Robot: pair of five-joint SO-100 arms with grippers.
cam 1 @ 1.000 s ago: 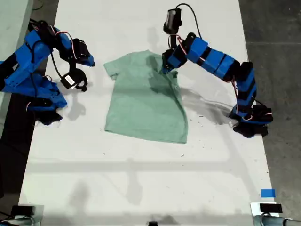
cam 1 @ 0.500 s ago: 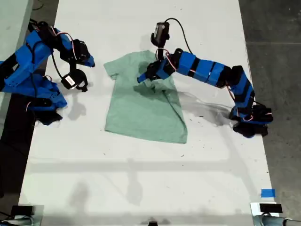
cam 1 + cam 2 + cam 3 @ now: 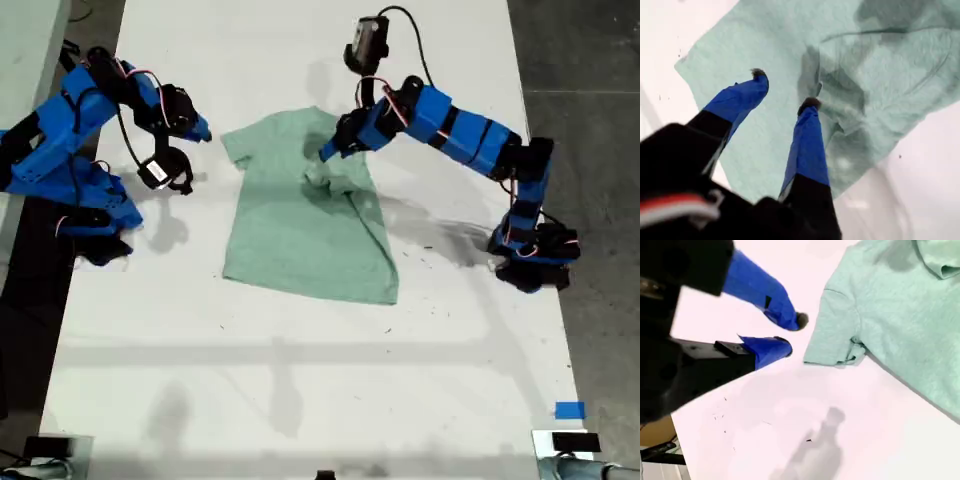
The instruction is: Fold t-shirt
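The pale mint-green t-shirt (image 3: 300, 225) lies flat on the white table, collar toward the far edge. Its sleeve on the exterior view's right is folded inward and lies bunched on the chest (image 3: 327, 180). My first gripper (image 3: 330, 152) hovers open just above that bunched fold (image 3: 850, 100), with nothing between its blue fingers (image 3: 807, 135). My second gripper (image 3: 197, 127) is starting to open over bare table, just off the shirt's other sleeve (image 3: 832, 337), which lies flat and spread. In the first wrist view, my first gripper (image 3: 785, 87) has only cloth below it.
The white table (image 3: 300, 380) extends well toward the near edge. A blue tape patch (image 3: 568, 410) sits near the exterior view's lower right corner. Dark floor (image 3: 590, 60) borders the table on the exterior view's right. The two arm bases stand on either side of the shirt.
My first gripper carried the sleeve inward over the chest, let it go, then rose back slightly toward the exterior view's right. My second gripper shifted a little toward the shirt.
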